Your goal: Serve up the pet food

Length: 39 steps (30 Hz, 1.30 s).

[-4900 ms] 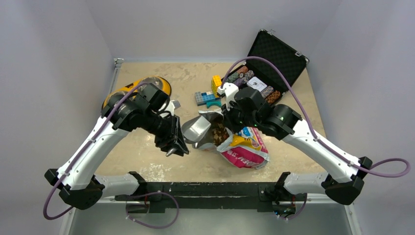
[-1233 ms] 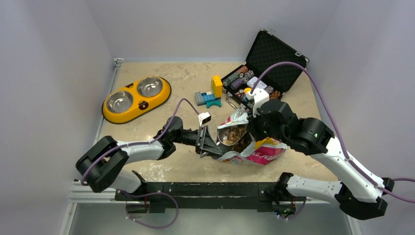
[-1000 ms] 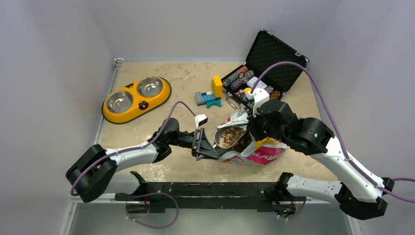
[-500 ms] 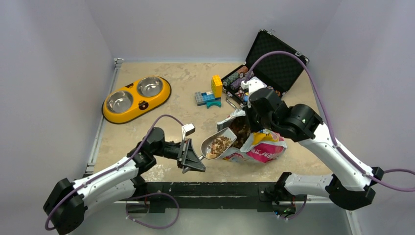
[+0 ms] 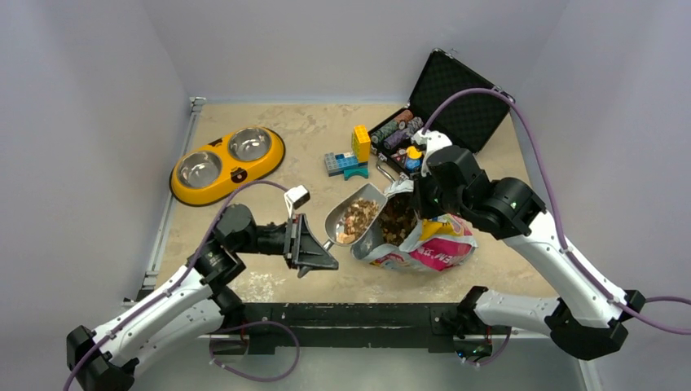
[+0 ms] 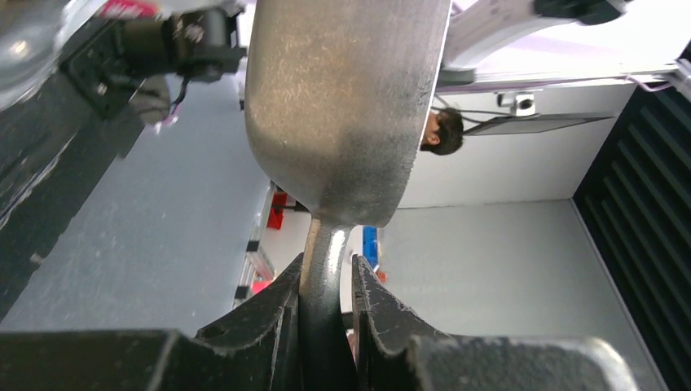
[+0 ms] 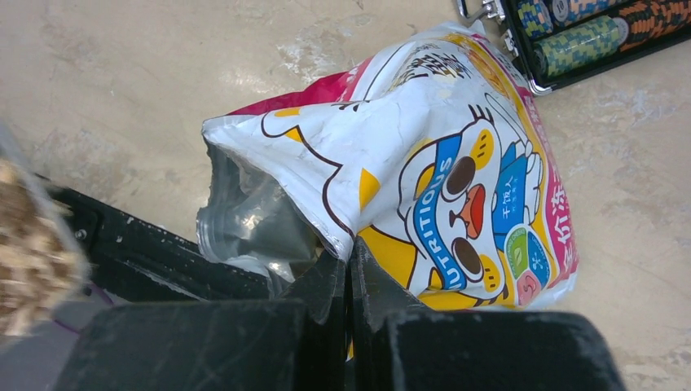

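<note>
Kibble (image 5: 356, 218): small brown and tan pieces, heaped in a metal scoop (image 5: 335, 225) just left of the bag (image 5: 436, 244); more shows in the bag's open mouth. Scoop: handle clamped between the jaws of the left gripper (image 6: 326, 281). Bag: glossy white, yellow and magenta, cartoon animal; top edge pinched in the closed right gripper (image 7: 350, 259). Yellow twin bowl (image 5: 273, 151): far left, well apart. Bricks (image 5: 350, 159) and chip case (image 5: 460, 94): behind the bag.
</note>
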Each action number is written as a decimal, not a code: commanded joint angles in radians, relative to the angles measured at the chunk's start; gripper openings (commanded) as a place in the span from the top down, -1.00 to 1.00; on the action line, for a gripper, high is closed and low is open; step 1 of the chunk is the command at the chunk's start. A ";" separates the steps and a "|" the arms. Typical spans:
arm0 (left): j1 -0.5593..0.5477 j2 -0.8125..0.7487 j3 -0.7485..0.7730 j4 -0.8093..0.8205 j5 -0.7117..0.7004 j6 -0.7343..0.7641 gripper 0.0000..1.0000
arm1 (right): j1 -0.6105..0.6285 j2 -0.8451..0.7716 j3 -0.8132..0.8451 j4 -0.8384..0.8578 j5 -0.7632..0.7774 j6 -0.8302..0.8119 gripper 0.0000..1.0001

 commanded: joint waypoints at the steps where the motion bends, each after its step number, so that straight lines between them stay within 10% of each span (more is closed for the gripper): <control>1: 0.041 0.050 0.192 -0.011 -0.057 -0.022 1.00 | -0.007 -0.066 -0.052 0.094 -0.020 0.017 1.00; 21: 0.455 0.613 0.549 0.064 -0.169 0.009 1.00 | -0.006 -0.247 -0.205 0.167 -0.098 -0.010 1.00; 39: 0.860 0.829 0.416 0.240 -0.079 -0.133 1.00 | -0.005 -0.343 -0.309 0.243 -0.127 -0.039 1.00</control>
